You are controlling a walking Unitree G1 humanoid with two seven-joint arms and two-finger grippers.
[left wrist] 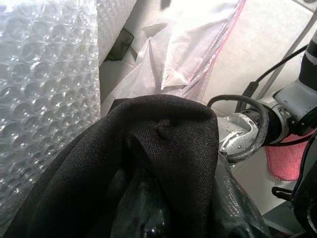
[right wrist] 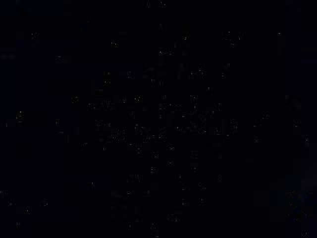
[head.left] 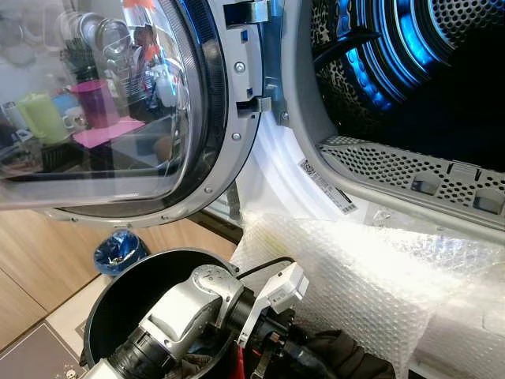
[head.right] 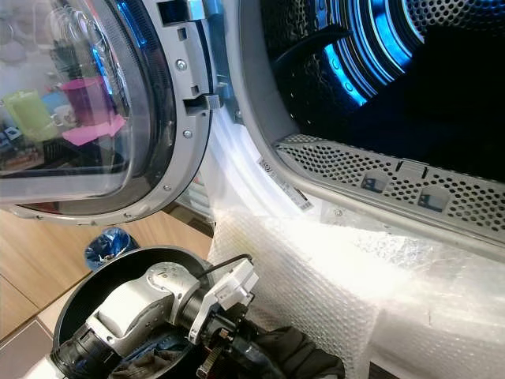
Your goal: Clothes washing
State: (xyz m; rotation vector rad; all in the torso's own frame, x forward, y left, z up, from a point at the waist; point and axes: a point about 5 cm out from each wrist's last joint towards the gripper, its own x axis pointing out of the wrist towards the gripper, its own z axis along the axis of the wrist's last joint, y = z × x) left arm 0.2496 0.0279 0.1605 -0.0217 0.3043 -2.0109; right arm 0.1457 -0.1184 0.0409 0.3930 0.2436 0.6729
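Left gripper (head.right: 237, 351) holding one black garment (left wrist: 148, 148) outside the basket (head.left: 134, 276)!

The garment bunches over the jaws, seemingly pinched, hiding how wide they sit. Ahead and above them gapes one drum (head.left: 442, 71), door (head.left: 118, 103) swung aside, bubble wrap (head.left: 379, 268) padding the sill, probably against snags.

Domestic laundry corner, likely within or beside a kitchen. Front-loading washing machine, door (head.left: 134, 118) swung open, perforated drum (head.left: 410, 55) lit blue. Door glass reflects cups and utensils. Wood-look cabinet fronts (head.left: 31, 260); black laundry basket (head.left: 126, 296) on floor.
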